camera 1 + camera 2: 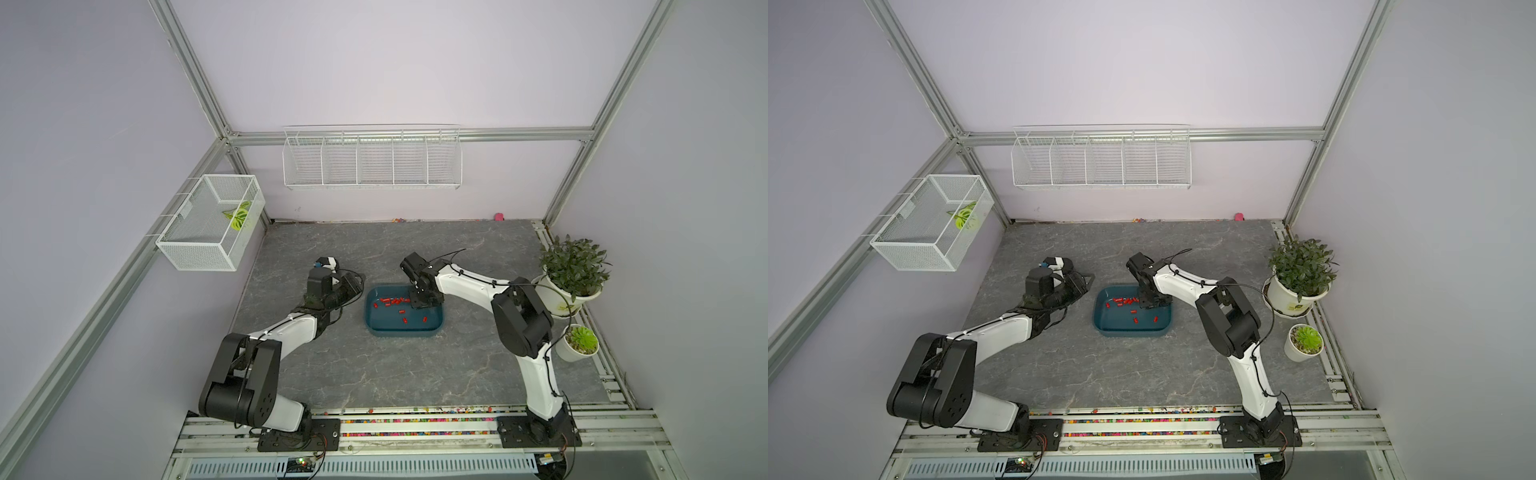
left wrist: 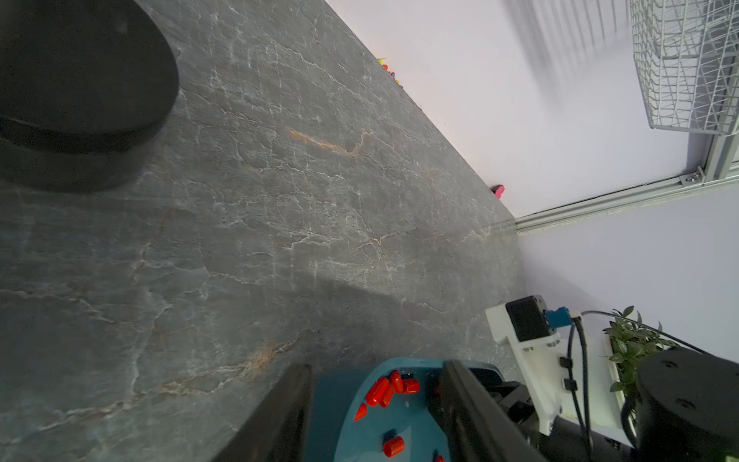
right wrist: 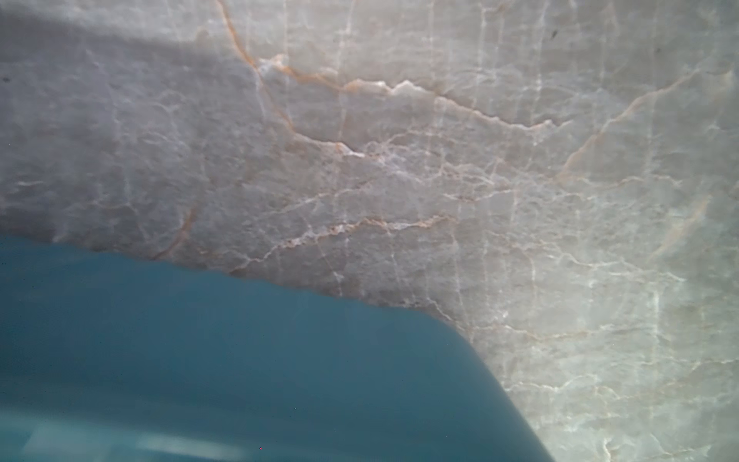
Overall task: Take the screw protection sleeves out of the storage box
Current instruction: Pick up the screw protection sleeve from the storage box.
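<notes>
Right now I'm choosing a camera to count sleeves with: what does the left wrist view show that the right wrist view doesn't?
Only the left wrist view shows the red screw protection sleeves lying in the storage box, the left gripper with its jaws apart, a wire basket and a potted plant. Only the right wrist view shows a blurred close-up of the storage box's outer corner, with no sleeves. Both show the storage box on the marble table.

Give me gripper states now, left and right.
Left gripper: open, fingers apart, nothing held.
Right gripper: down in the storage box; open or shut cannot be told.
</notes>
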### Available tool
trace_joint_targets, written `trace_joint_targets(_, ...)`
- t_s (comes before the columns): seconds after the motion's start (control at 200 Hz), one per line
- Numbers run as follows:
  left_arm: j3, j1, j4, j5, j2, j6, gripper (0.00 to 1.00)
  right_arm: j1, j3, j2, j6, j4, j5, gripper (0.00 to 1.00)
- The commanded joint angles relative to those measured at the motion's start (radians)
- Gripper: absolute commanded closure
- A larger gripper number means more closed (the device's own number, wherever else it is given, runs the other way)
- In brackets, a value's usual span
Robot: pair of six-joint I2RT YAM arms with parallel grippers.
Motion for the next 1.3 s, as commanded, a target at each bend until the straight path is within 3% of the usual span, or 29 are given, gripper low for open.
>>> trace_joint_targets(0.0, -0.01, -0.002, 0.015, 0.006, -0.004, 0.008, 0.42, 0.003, 0.016, 0.024, 0.019, -0.023, 0.017, 0.68)
trace_joint_targets(0.385, -0.012, 0.001, 0.015, 0.009, -0.003, 0.008, 0.42, 0.003, 0.039, 0.058, 0.018, -0.029, 0.004, 0.7)
trace_joint_targets(0.81, -0.012, 0.002, 0.015, 0.011, -0.004, 0.006, 0.42, 0.003, 0.047, 0.065, 0.013, -0.029, -0.008, 0.88)
trace_joint_targets(1.295, -0.011, 0.004, 0.015, 0.011, -0.001, 0.005, 0.42, 0.004, 0.0, -0.106, -0.019, -0.013, -0.028, 0.91)
